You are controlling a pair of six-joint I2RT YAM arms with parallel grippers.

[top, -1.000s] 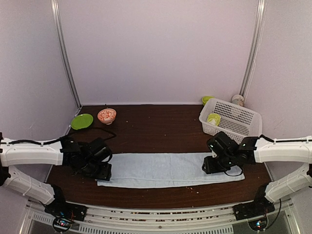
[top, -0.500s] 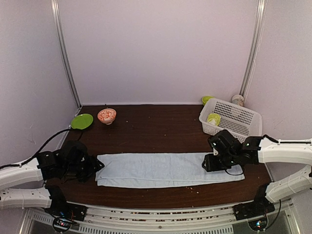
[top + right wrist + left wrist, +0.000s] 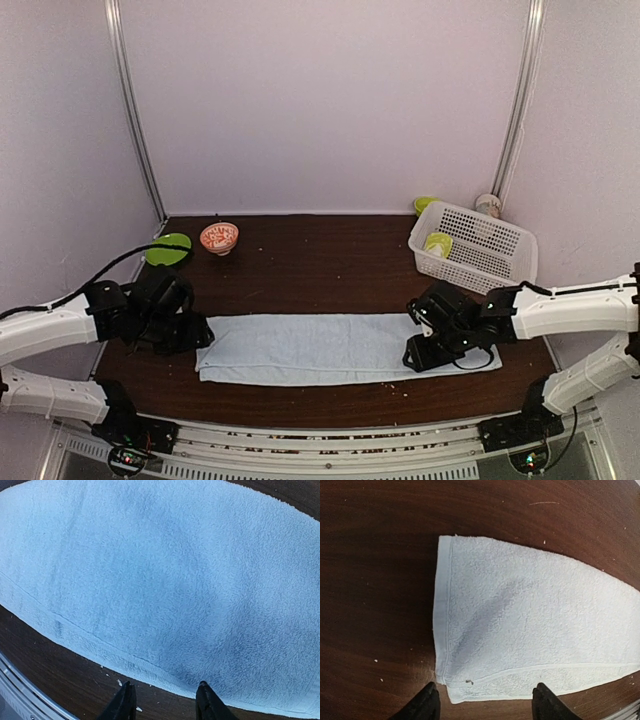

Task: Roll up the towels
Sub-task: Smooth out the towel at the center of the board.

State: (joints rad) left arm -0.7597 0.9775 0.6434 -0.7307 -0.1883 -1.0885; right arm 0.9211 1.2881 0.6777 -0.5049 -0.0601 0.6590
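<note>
Towel point(image 3: 330, 348) plain pale blue; table point(image 3: 310, 260) dark brown woodgrain; basket point(image 3: 480, 245) white; plate point(image 3: 168, 249) lime green; bowl point(image 3: 219, 237) orange-and-white patterned.

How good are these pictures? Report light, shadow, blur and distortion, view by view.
Top external: even soft light, sharp, pale blue towel clearly readable. Left wrist: a grey shadow streak crosses the towel, table dark beside it, no blur. Right wrist: towel's edge bows from lens distortion, soft shadow ahead of the right pincer.
</note>
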